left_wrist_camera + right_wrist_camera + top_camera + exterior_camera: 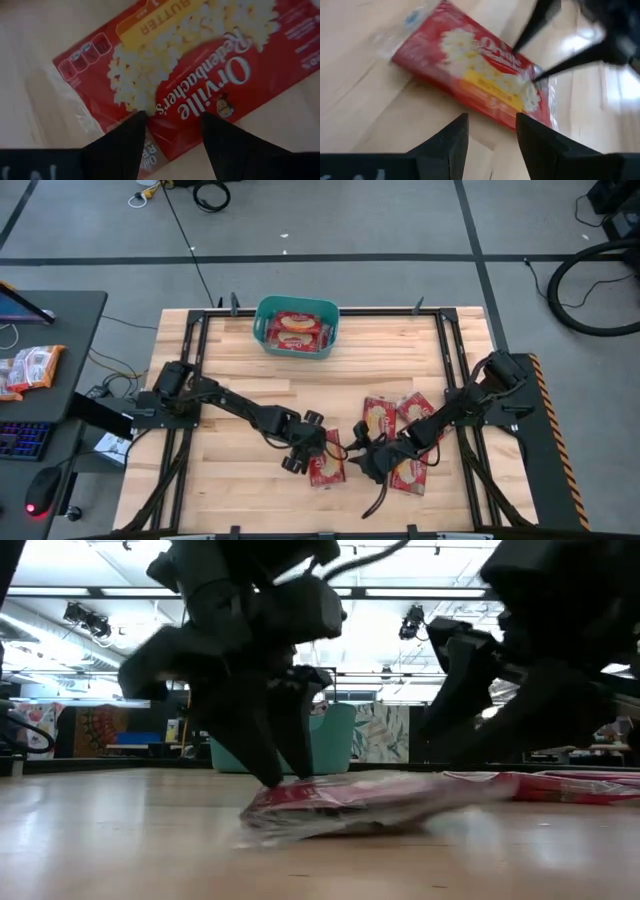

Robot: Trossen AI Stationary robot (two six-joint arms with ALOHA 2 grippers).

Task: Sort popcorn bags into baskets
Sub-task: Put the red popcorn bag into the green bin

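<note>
One red popcorn bag (328, 468) (340, 802) (200, 65) (470, 65) lies flat on the wooden table near its near edge. My left gripper (316, 448) (285, 775) (175, 117) stands over it, open, fingers pointing down. My right gripper (364, 460) (491, 117) is open just to the right of that bag, touching nothing. Three more bags (380, 415) (415, 412) (408, 475) lie flat at the right. The teal basket (260, 320) (340, 740) sits at the far edge and holds red bags (297, 328). My left gripper comes from above with its fingers pointing down and spread. Both fingertips (137, 122) meet the bag's printed top face (175, 107) close to one long edge. The bag lies on the table. In the low view the end toward my right gripper looks slightly raised.
Dark frame rails (195, 380) (455, 370) run along the table's left and right sides. A dark desk to the left carries orange-white packets (30, 367), a keyboard (20, 440) and a mouse (38, 505). Bare wood (290, 385) lies between the basket and the arms.
</note>
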